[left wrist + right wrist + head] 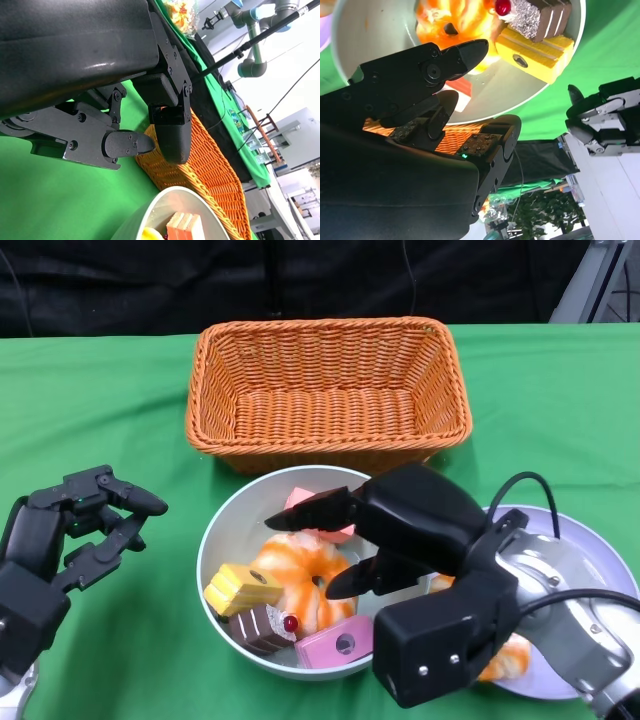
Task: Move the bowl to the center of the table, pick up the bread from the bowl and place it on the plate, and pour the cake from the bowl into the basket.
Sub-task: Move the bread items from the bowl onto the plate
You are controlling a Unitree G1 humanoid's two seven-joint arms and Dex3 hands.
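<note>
A white bowl point(213, 540) sits mid-table just in front of the orange wicker basket point(200, 390). It holds an orange glazed bread point(300, 575), a yellow cake point(240, 590), a chocolate cake with a cherry point(262, 628) and pink cake pieces point(335, 643). My right hand point(400, 530) hovers over the bowl's right side, its fingers apart above the bread and holding nothing. The right wrist view shows the bread point(445, 15) and yellow cake point(535, 55) beyond those fingers point(465, 52). My left hand point(80, 530) hangs to the left of the bowl, fingers closed and apart from it.
A lavender plate point(580, 550) lies at the right, largely under my right forearm. An orange piece point(505, 660) shows on it, mostly hidden. Green cloth covers the table. The left wrist view shows the basket point(210, 175) and the bowl's rim point(165, 200).
</note>
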